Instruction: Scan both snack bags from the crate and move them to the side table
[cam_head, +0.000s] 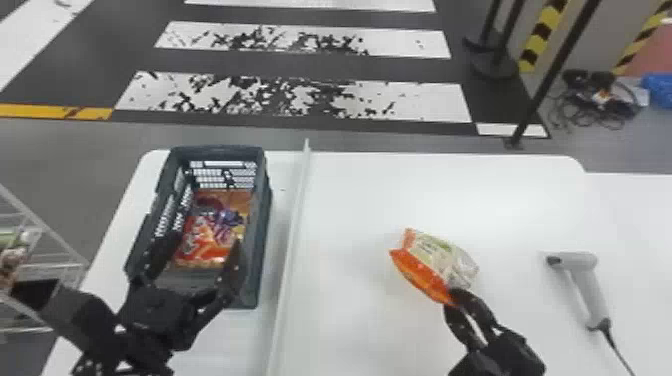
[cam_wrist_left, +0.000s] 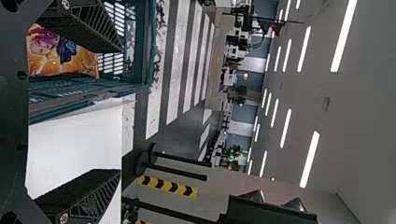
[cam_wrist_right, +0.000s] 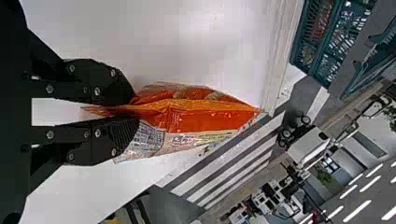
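Surface: wht. table (cam_head: 425, 190); striped floor (cam_head: 295, 100) beyond far edge. Crate (cam_head: 215, 149) at L, snack pkg. (cam_head: 200, 247) inside; L gripper (cam_head: 205, 242) at near end, fingers apart. R gripper (cam_head: 451, 300), R of divider (cam_head: 295, 215), clenched on orange-edged bag (cam_head: 435, 265).

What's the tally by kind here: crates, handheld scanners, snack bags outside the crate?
Crate: 1
Handheld scanner: 1
Snack bag outside the crate: 1, held by the right gripper
Total: 3
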